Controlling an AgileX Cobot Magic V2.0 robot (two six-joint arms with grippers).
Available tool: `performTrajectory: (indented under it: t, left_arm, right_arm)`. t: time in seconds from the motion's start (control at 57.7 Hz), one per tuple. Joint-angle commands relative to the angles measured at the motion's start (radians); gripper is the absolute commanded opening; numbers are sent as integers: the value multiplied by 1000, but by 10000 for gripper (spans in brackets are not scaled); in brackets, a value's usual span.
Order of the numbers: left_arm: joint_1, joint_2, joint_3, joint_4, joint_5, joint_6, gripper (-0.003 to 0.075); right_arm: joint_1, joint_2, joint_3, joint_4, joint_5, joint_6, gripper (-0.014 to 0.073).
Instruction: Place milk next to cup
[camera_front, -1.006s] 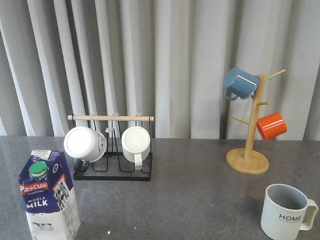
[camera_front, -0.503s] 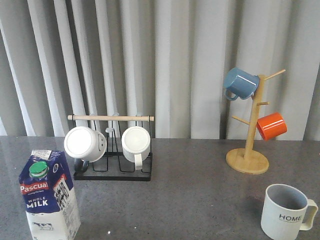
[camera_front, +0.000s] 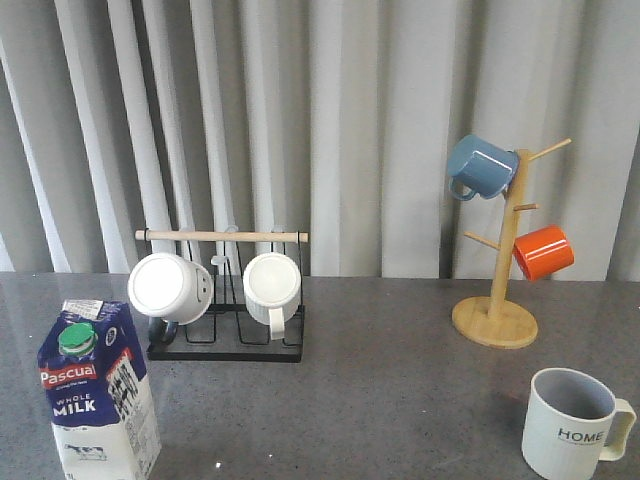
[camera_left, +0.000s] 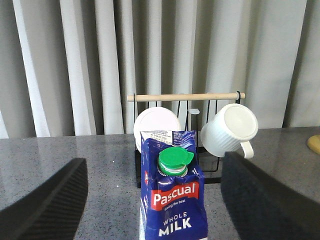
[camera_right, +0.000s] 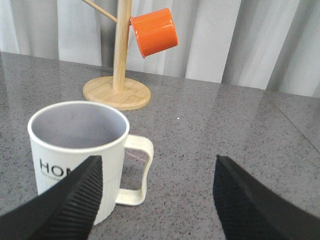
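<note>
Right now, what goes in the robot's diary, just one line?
milk: upright, table's left | cup: far right, apart | left gripper: open, facing milk | right gripper: open, empty

both grippers' jaws spread wide apart

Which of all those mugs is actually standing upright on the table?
Only the grey-white HOME mug, front right. The two white mugs sit in the black rack; blue and orange hang on the wooden tree.

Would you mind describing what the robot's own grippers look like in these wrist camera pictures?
Only the fingers show. The left gripper has two dark grey to black fingers with a fine diamond-textured grip surface, blurred by closeness. The right gripper looks the same, its knurled pattern sharper. No arms, cables or markings are visible, and neither shows in the front view.
</note>
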Motion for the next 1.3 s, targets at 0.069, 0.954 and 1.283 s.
performTrajectory:
  t: [0.069, 0.954, 1.283]
  left_arm:
    - [-4, 1, -35, -7, -69, -11, 522]
    - [-4, 1, -35, -7, -69, -11, 522]
    - [-4, 1, -35, -7, -69, -11, 522]
  right_arm:
    - [-35, 94, -15, -9, -183, -8, 477]
    - [-65, 498, -174, -37, -362, -8, 477]
    - [-65, 617, -307, -118, -353, 32, 378]
